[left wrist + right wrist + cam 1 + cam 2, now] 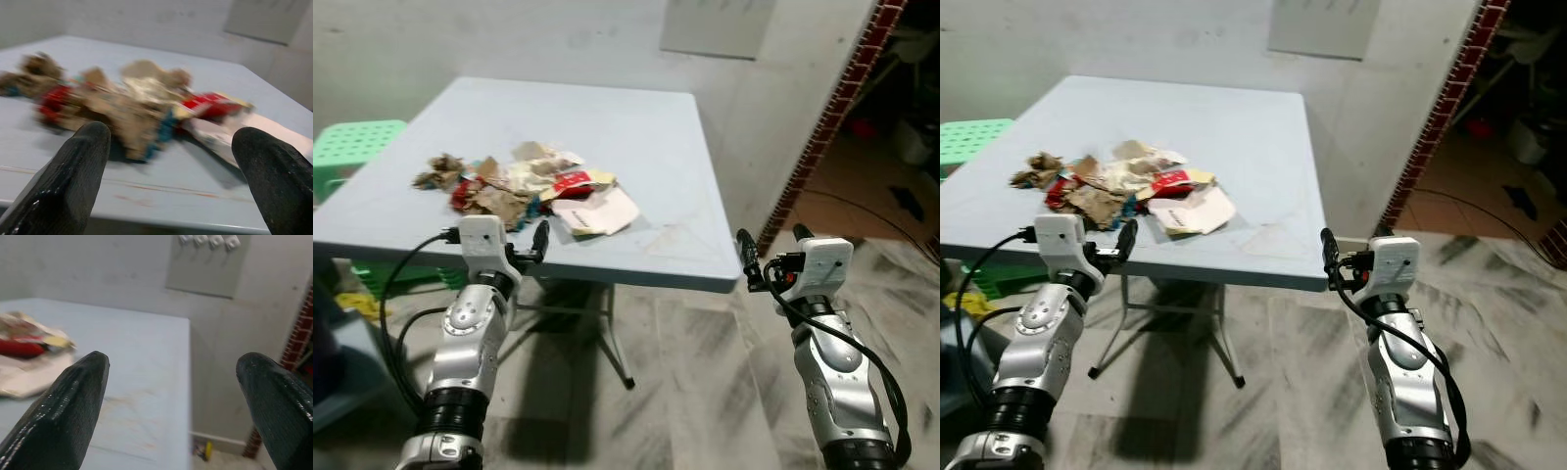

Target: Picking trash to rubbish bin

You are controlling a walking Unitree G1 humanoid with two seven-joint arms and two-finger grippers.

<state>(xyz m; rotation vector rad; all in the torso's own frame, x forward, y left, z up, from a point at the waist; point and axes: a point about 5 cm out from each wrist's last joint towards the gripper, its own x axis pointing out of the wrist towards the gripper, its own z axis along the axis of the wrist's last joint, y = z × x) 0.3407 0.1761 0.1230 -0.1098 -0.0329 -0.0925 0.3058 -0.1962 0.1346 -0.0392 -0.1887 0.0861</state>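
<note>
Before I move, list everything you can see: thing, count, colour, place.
table: one, pale blue, dead ahead against the wall.
trash: one pile, brown, red, white and yellow scraps, on the table's near left part.
stool: one, green, left of the table.
wall panel: one, grey, on the wall behind the table.
brick edge: one, red, on the right by a doorway.
left gripper: open, at the table's near edge, facing the trash.
right gripper: open, off the table's near right corner.
</note>
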